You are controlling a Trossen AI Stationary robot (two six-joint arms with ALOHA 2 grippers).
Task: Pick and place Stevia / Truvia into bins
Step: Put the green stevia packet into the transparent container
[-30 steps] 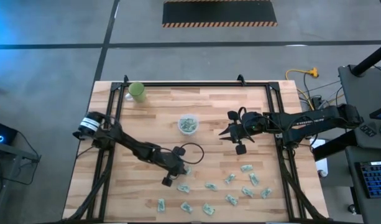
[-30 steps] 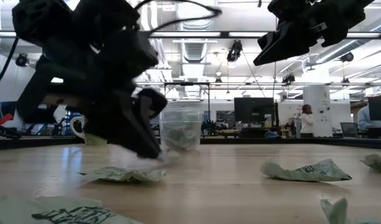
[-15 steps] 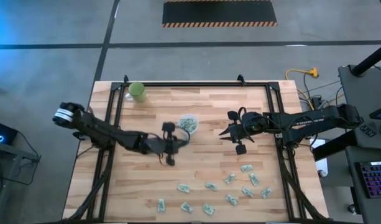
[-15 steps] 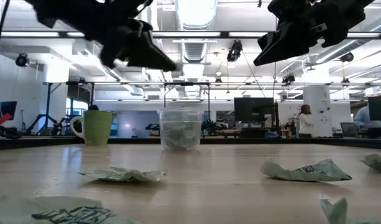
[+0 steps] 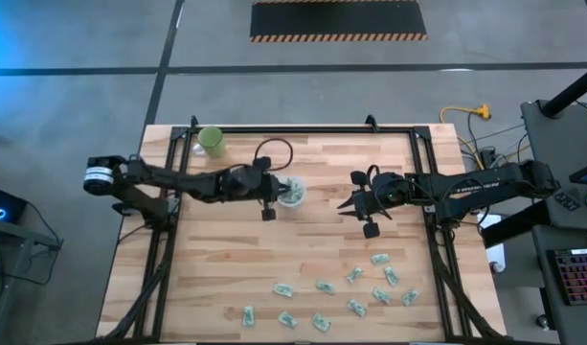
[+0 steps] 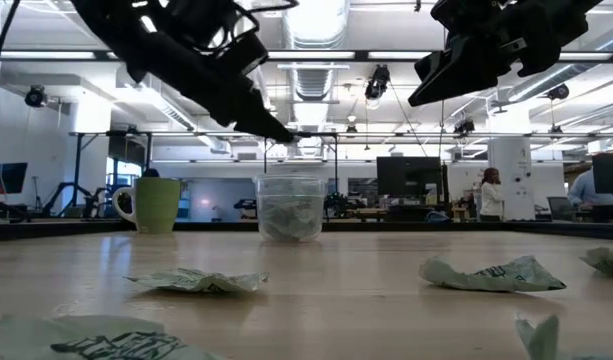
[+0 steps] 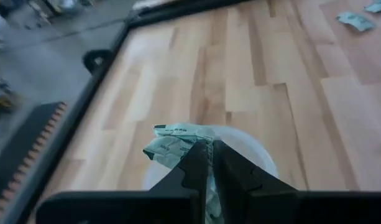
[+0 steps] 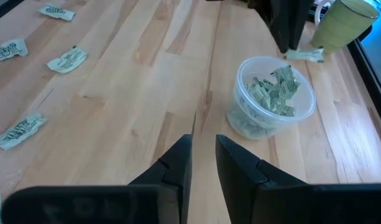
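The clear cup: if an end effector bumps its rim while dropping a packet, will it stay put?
Probably not firmly. The clear cup looks thin-walled and holds only paper packets, so it is likely light and may slide on the smooth wooden table. Its squat shape suggests sliding rather than tipping.

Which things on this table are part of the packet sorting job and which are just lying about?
Part of the job:
- clear cup, already holding packets
- packet pinched in the left gripper above that cup
- loose packets on the table
- right gripper, holding nothing

Just lying about:
- green mug at the table's far corner
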